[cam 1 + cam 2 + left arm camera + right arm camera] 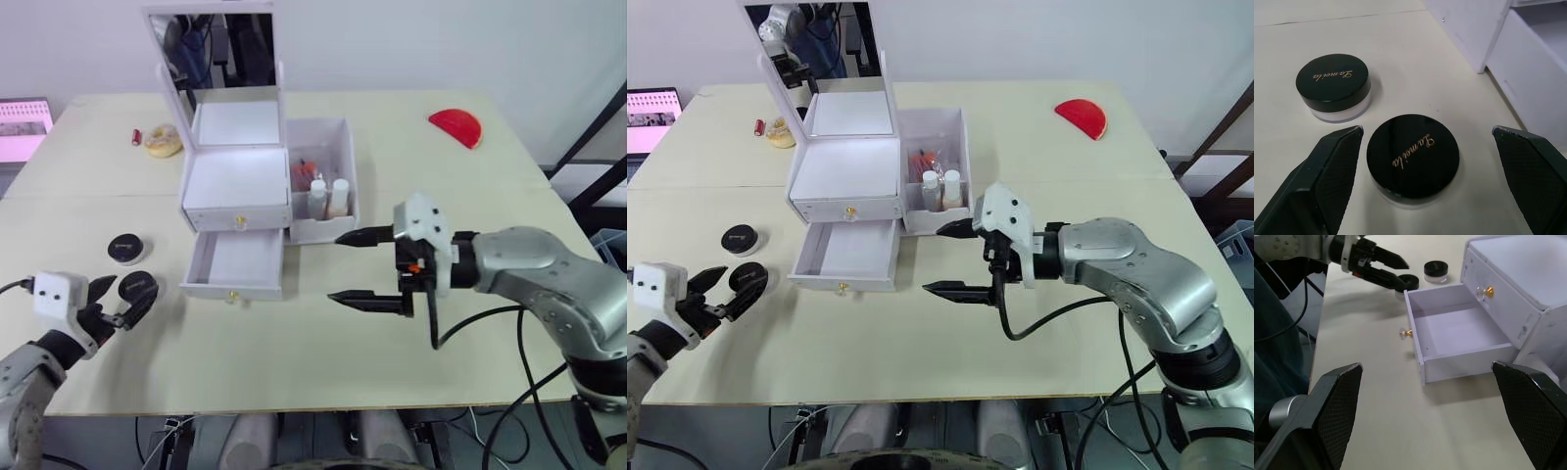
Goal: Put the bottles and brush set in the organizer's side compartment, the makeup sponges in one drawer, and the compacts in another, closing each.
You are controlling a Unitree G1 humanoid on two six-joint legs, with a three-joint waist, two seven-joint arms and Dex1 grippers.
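Straddling the near compact (1413, 155), wide left tool (120, 299); organizer (1528, 73) cut off, right tool (372, 269) wide.

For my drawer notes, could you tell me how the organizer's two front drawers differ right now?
The lower drawer is pulled out, its white inside open to view and bare; the upper drawer is pushed in, flush with the organizer front. The lower one's knob sits forward of the upper's. Both are white with a small gold knob.
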